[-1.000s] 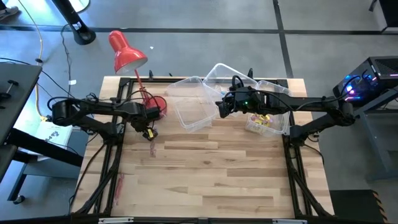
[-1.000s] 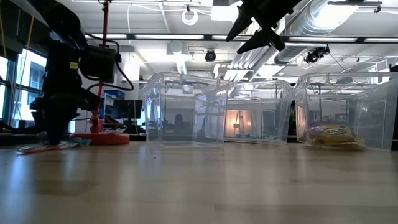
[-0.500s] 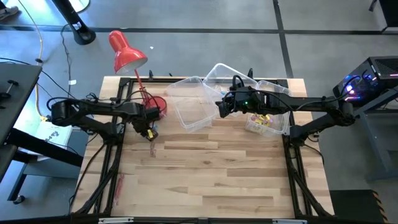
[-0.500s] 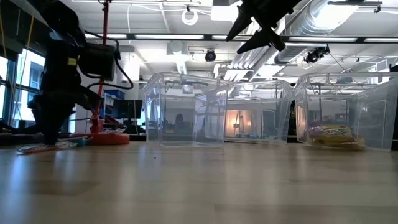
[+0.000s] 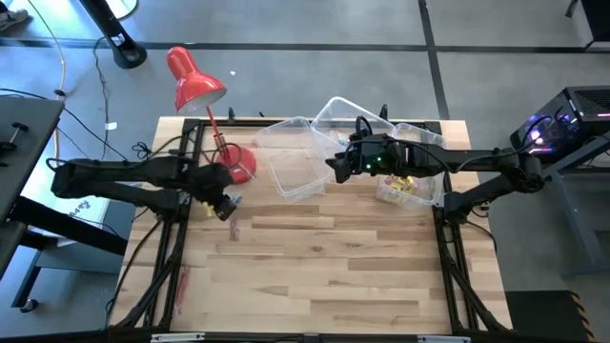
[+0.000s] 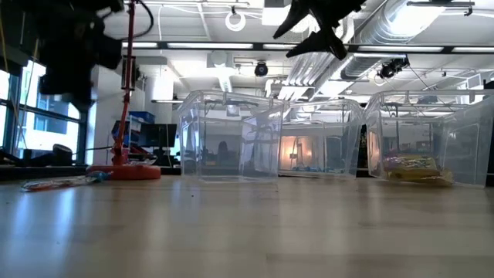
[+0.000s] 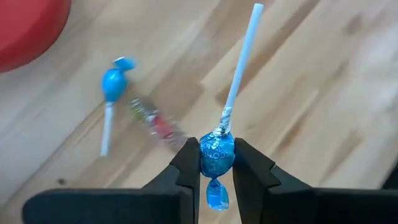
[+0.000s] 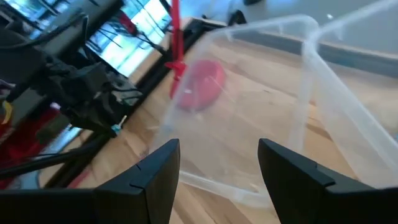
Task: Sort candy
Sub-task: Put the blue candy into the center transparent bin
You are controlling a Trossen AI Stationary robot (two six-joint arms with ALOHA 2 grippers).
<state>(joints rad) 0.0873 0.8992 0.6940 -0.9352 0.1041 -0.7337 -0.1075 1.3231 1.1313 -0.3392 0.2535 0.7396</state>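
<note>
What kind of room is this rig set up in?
Probably an open-plan lab or workshop: exposed ceiling ducts, a computer tower with lit fans beside the wooden table, and a concrete floor.

Can't really make out the candy (image 6: 58, 184) lying at 9 o'clock on the table (image 6: 247, 232) in the low view, just a smear. Left arm there mostly cropped off the top. Yellow packets (image 5: 400, 187) blurry through the bin wall (image 5: 434, 191).
</note>
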